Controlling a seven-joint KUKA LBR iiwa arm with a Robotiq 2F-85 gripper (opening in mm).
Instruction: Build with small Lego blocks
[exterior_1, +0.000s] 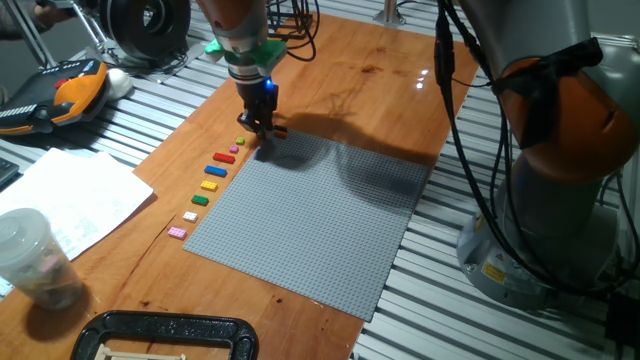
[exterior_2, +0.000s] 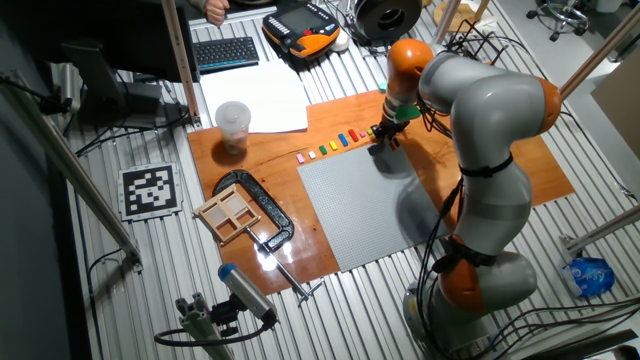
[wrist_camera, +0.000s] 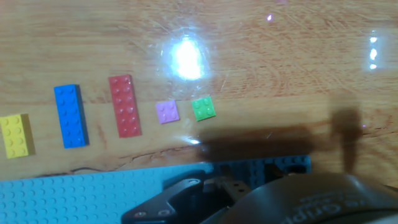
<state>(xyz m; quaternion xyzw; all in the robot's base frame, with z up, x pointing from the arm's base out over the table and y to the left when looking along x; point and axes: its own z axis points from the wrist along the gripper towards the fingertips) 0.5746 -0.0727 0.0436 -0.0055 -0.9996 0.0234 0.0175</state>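
I've got the gripper low at the far corner of the grey baseplate, an orange block just beside its fingers; they're partly spread, not pinching. The row of small Lego blocks lies on the wood along the plate's edge, green block and pink block nearest. Drift sideways and I'd scatter them; misaligned studs won't seat.

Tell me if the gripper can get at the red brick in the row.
Probably yes. The red brick lies flat on bare wood with gaps to both neighbours, nothing over it, and the gripper hangs close by.
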